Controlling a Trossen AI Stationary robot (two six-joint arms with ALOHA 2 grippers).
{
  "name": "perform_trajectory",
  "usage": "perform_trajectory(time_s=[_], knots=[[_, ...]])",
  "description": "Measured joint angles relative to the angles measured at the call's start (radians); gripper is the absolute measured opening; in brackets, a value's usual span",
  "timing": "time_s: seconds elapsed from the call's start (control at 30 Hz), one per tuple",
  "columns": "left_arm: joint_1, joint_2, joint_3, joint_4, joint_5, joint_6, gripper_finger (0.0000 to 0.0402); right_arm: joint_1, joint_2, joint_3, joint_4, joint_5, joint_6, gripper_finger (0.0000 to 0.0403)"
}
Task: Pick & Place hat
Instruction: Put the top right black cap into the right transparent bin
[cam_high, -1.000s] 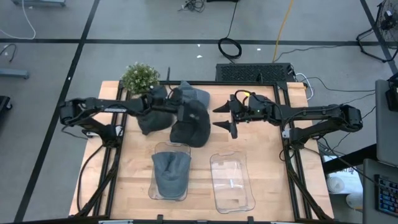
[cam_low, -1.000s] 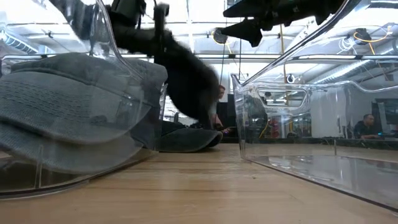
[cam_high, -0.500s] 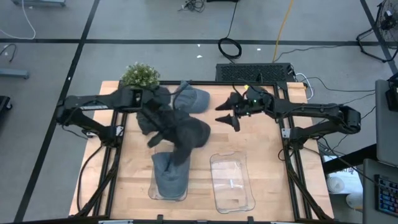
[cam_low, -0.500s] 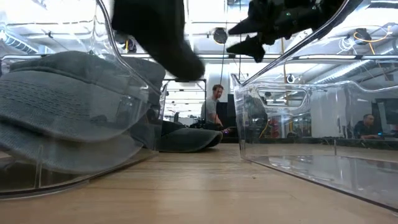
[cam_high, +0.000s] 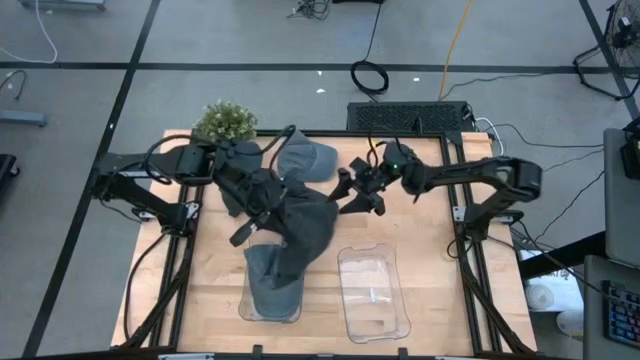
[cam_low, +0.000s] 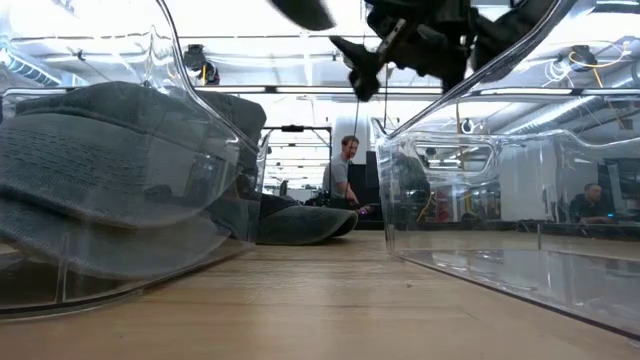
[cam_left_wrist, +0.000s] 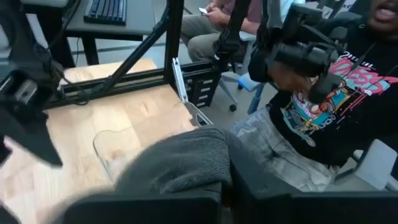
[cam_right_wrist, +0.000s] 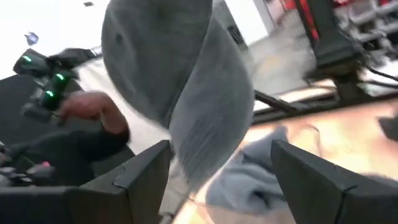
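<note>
Hat (cam_high: 300, 225) — dark grey, limp, draped from left gripper (cam_high: 262, 195)

Dark grey hat (cam_high: 300, 225) hangs lifted above the table, drooping over the left clear tray (cam_high: 250, 300), where another grey hat (cam_high: 272, 283) lies.

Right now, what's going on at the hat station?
The left gripper holds a dark grey hat up off the table, hanging over the left clear bin, which already has a hat in it. The right gripper is open and reaches toward the held hat. The right clear bin is empty. More hats lie near the potted plant.
</note>
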Motion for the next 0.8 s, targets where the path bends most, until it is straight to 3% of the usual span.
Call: perform_trajectory(time_s=[0.1, 0.5, 0.8], knots=[[-0.01, 0.005, -0.002, 0.023, -0.004, 0.019, 0.0002, -0.001, 0.074, 0.021, 0.095, -0.002, 0.056, 0.0265], [0.004, 0.037, -0.002, 0.027, -0.005, 0.047, 0.0001, 0.105, 0.185, 0.18, 0.105, -0.129, 0.071, 0.0265], [-0.004, 0.066, -0.002, 0.035, 0.011, -0.007, 0.0001, 0.13, 0.214, 0.29, -0.027, -0.184, -0.001, 0.0265]])
